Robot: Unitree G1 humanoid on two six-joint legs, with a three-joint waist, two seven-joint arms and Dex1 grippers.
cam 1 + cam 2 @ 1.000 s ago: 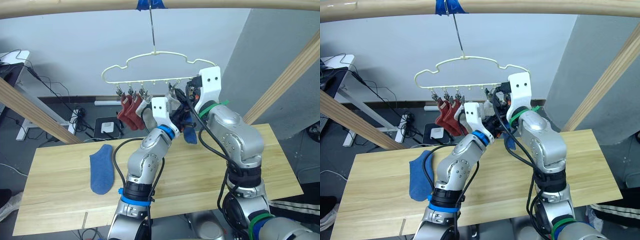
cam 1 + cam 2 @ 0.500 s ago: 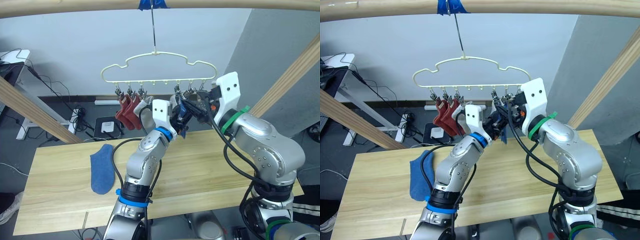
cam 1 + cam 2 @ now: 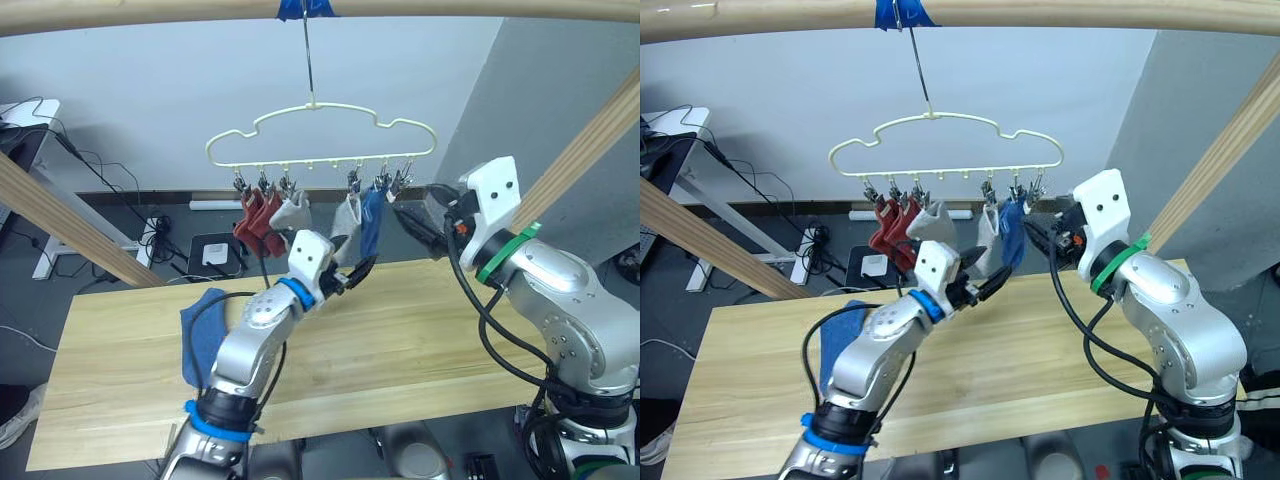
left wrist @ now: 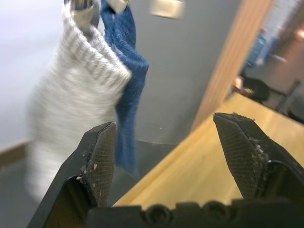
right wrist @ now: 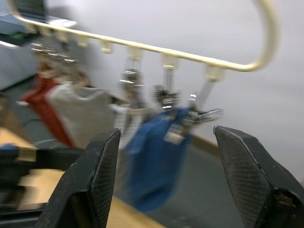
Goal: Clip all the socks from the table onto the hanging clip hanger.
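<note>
Clip hanger [image 3: 320, 135]: cream wire, cloud outline, long hook hung from a wooden pole [image 3: 150, 10] under blue tape [image 3: 303, 8]. No readable writing or labels on any item.

Socks on clips, from the robot's left: two rust-red socks [image 3: 255, 222], one light grey sock [image 3: 291, 213], a second light grey sock [image 3: 348, 222], one blue sock [image 3: 372, 222].

Second blue sock [image 3: 203, 335]: flat on the desk [image 3: 420, 330], toward its left end, partly behind the left forearm.

Left gripper [image 3: 360, 268]: arm raised over the desk, pointing up toward the hanging socks; jaws spread wide, empty. Left wrist view shows the ribbed cuff of the grey sock against the blue one, close ahead.

Right gripper [image 3: 410, 215]: arm bent, held level just beside the hanger's right end; jaws released, empty. Right wrist view shows the metal clip [image 5: 202, 115] biting the blue sock's cuff.
</note>
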